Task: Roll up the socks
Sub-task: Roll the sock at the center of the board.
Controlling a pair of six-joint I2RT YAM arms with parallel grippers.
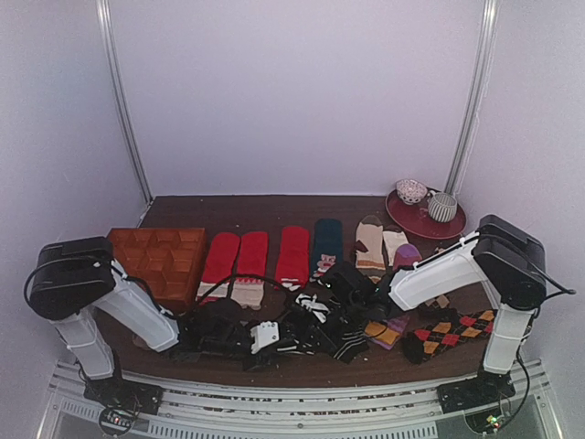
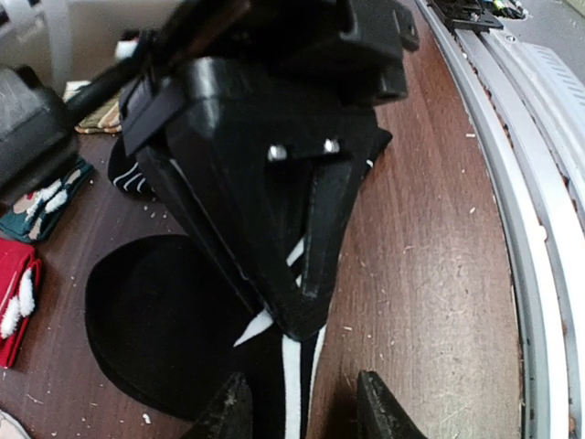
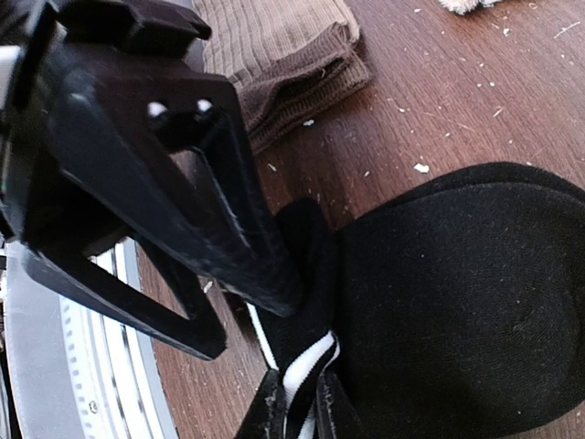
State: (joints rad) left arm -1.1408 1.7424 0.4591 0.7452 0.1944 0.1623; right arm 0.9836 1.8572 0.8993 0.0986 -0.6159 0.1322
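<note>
At the near edge of the table (image 2: 430, 274), the left gripper (image 2: 306, 413) straddles the black ankle socks (image 2: 164, 329), its fingers parted and bare wood showing beside one, probably poised to catch fabric for rolling. Just beyond, the right gripper (image 3: 302, 416) pinches the white-striped cuff (image 3: 306, 366) between narrow fingers, seemingly anchoring that end. The socks lie rumpled, black with white bands, in front of a row of red socks (image 1: 238, 261).

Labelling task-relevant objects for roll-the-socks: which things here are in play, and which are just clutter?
In play: black white-striped socks; right gripper shut on them; left gripper open astride them.
Clutter: red socks, teal sock, argyle socks, brown ribbed sock, orange tray, plate, cups.
</note>
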